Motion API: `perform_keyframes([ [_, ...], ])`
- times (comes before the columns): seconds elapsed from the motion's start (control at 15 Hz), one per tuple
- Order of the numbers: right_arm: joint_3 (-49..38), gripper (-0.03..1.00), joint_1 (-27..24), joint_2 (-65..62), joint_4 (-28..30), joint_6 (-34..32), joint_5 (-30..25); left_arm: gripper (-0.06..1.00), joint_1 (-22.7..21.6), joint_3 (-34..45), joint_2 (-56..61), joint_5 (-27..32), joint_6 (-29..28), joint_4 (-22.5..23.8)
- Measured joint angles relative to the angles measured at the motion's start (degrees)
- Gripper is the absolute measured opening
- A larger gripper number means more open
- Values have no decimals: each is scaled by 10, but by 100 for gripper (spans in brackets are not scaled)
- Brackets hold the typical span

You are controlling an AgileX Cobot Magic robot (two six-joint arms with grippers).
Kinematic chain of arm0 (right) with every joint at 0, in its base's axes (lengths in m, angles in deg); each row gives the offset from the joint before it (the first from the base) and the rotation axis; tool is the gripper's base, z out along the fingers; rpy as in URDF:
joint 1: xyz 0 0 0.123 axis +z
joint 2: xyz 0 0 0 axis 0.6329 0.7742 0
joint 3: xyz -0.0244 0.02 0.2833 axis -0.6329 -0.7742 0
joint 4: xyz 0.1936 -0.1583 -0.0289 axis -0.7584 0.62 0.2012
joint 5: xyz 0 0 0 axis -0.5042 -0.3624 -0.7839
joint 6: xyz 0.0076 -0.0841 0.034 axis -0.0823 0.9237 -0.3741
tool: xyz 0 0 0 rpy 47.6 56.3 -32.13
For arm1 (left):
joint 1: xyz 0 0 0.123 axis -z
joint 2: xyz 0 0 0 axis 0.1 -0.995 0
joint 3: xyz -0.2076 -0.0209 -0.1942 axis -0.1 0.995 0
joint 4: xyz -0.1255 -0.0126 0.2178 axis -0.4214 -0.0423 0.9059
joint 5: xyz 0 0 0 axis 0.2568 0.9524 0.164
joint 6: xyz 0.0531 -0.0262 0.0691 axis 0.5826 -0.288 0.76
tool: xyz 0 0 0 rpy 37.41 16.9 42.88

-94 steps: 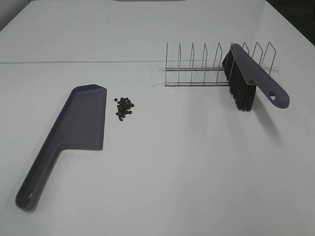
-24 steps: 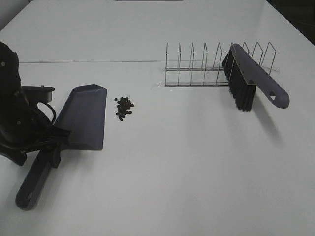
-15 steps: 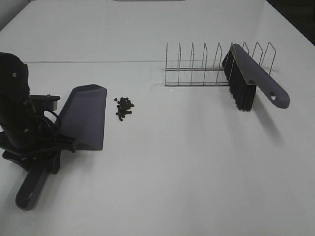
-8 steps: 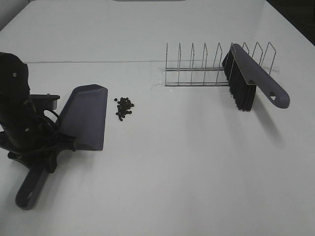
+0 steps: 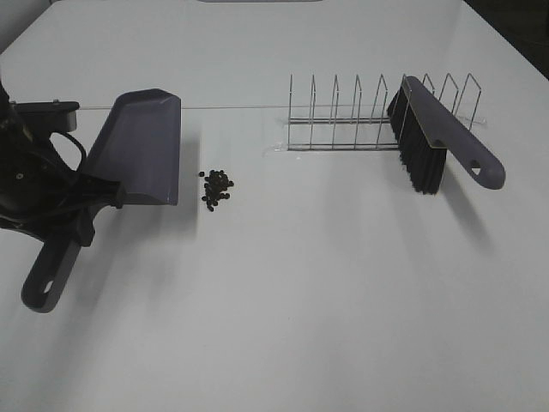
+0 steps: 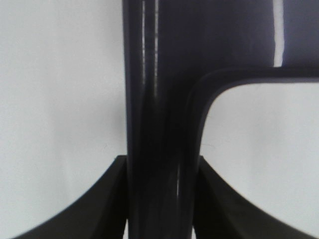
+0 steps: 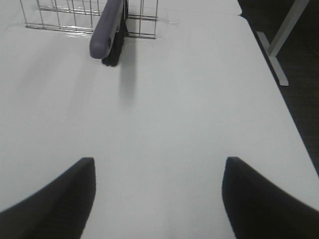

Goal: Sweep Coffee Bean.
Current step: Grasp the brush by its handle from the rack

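Observation:
The coffee beans [image 5: 216, 188] lie in a small dark cluster on the white table, left of centre. My left gripper [image 5: 84, 216] is shut on the handle of the grey-purple dustpan [image 5: 137, 148] and holds it off the table, blade just left of the beans. In the left wrist view the handle [image 6: 158, 124] runs between my two fingers [image 6: 102, 206]. A grey-purple brush [image 5: 439, 139] with black bristles leans in a wire rack [image 5: 343, 120] at the back right. My right gripper [image 7: 157, 199] is open and empty, some way in front of the brush [image 7: 107, 32].
The wire rack [image 7: 60, 12] stands at the back right with the brush in one slot. The table's right edge [image 7: 279, 99] drops to a dark floor with a white table leg [image 7: 281, 40].
My left gripper has lifted the dustpan off the table by its handle; the blade now sits higher and farther back. Beans, brush and rack have not moved.

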Motion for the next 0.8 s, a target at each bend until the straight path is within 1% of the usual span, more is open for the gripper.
perform_keyframes([
  [0.13,3,65,0,0,22,0,19,35,0,0,3,0,0,0],
  [0.2,6,62,0,6,29,0,42,35,0,0,3,0,0,0],
  [0.27,8,60,0,25,30,0,80,35,0,0,3,0,0,0],
  [0.4,8,59,0,93,17,0,139,35,0,0,3,0,0,0],
  [0.47,10,58,0,111,11,-1,150,35,0,0,3,0,0,0],
  [0.6,29,58,0,211,-23,-5,199,35,0,0,3,0,0,0],
  [0.67,45,58,0,261,-46,-5,214,35,0,0,3,0,0,0],
  [0.73,101,58,0,377,-81,-5,226,35,0,0,3,0,0,1],
  [0.8,140,58,0,442,-89,-5,230,35,0,0,3,-1,0,3],
])
